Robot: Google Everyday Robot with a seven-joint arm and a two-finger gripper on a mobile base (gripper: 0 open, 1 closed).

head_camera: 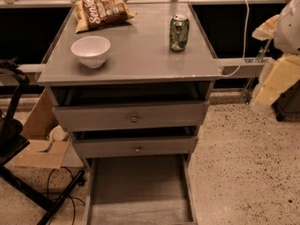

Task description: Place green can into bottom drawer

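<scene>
One green can (pixel 179 33) stands upright near the back right corner of a grey cabinet's top surface (pixel 140 62), well apart from the bottom drawer (pixel 140 189) below. It shares that surface with one white bowl (pixel 91 50) at the front left and one brown snack bag (pixel 103 12) lying at the back left. The three items do not touch one another.

The cabinet has three drawers. The top drawer (pixel 108 117) and the middle drawer (pixel 108 147), each with one small round knob, sit slightly ajar, and their interiors are too dark to make out. The bottom drawer is pulled far out toward the camera, its flat grey floor and low side walls in plain view.

The robot's pale end effector (pixel 274 74) hangs at the right edge of the scene, beside the cabinet and away from the can. It is spread wide open. A cardboard box (pixel 40 146) rests on the speckled floor (pixel 243 163) to the left.
</scene>
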